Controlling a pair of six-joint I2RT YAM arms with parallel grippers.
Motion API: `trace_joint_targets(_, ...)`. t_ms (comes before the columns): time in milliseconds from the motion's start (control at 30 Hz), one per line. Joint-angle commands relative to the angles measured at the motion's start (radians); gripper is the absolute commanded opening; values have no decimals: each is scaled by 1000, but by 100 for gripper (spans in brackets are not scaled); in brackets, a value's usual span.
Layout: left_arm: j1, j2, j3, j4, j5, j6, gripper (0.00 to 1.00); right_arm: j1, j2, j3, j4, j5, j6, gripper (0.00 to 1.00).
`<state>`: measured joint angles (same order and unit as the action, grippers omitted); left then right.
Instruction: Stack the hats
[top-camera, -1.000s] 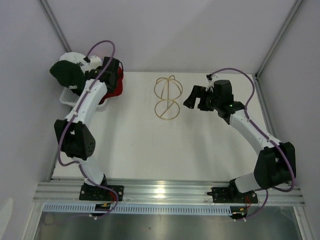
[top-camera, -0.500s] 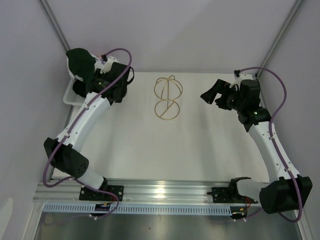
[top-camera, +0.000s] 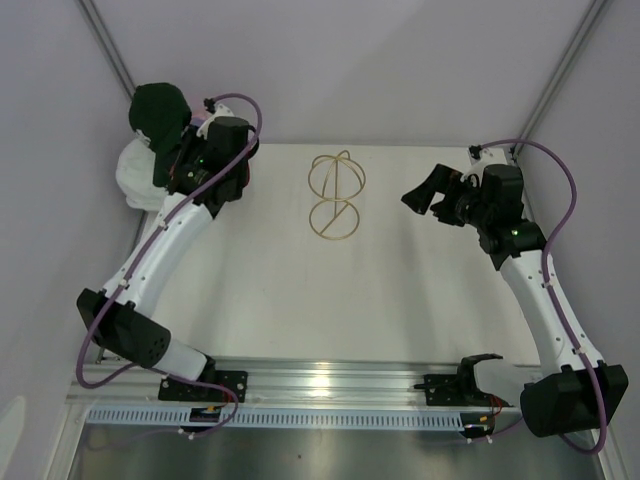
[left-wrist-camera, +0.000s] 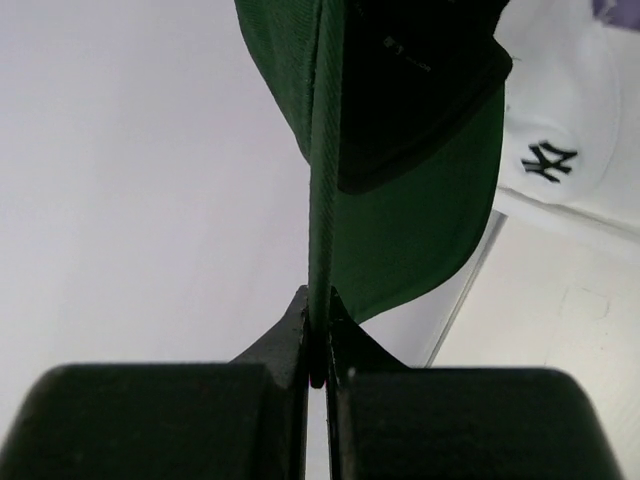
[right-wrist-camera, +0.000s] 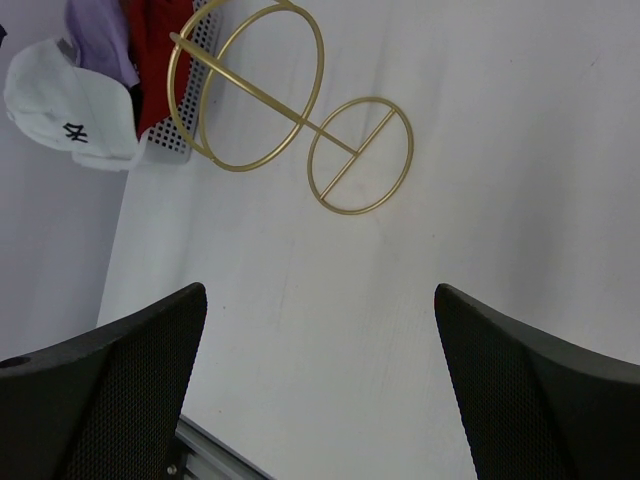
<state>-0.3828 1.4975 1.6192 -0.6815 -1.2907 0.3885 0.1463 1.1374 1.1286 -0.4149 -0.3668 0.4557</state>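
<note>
My left gripper (left-wrist-camera: 318, 345) was pinched tight on the thin edge of the dark green fabric baseball cap (top-camera: 158, 108). It held the cap up in the far-left corner, close to the left wall and above the white fabric cap with a dark stitched logo (left-wrist-camera: 560, 150). That corner was tight. The broad white tabletop (top-camera: 400, 300) lay bare between the two arms, nearer than the gold wire stand of two hoops (top-camera: 335, 195), so there was room to move there.

My right gripper (top-camera: 418, 192) hung over the far-right part of the table, not far from the right wall. Its jaws were spread wide with nothing between them.

From above, my left arm covered most of the white mesh basket (right-wrist-camera: 170, 140). The right wrist view caught one corner of it, along with a red cap (right-wrist-camera: 155, 50) and a lavender cap (right-wrist-camera: 100, 25), both cut off by the frame edge. I couldn't tell exactly how they lay. The walls around the table were plain pale panels with metal corner posts.
</note>
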Motion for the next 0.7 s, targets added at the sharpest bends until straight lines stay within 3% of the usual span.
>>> trace_joint_targets(0,-69,-101,-48,210,66,241,1,-4,-11,10,28,-37,20,100)
trace_joint_targets(67,-145,-131,-129,431,131,373,1,-4,-2,16,63,-69,41,100)
trace_joint_targets(100,-171,-155,-250,548,155,544,1,-4,2,19,74,-78,50,100)
trace_joint_targets(133,-212,-152,-274,744,168,623,1,-5,7,25,83,-89,64,100)
trace_joint_targets(200,-241,-116,-250,726,175,627,1,-7,24,51,77,-86,69,100)
trace_joint_targets(300,-290,-79,-167,486,205,411,1,-10,25,72,61,-77,63,100)
trace_joint_targets(467,-375,-54,-134,566,232,426,1,-11,4,59,48,-78,66,100)
trace_joint_targets(667,-432,59,15,490,297,392,1,-11,-19,27,74,-118,90,99)
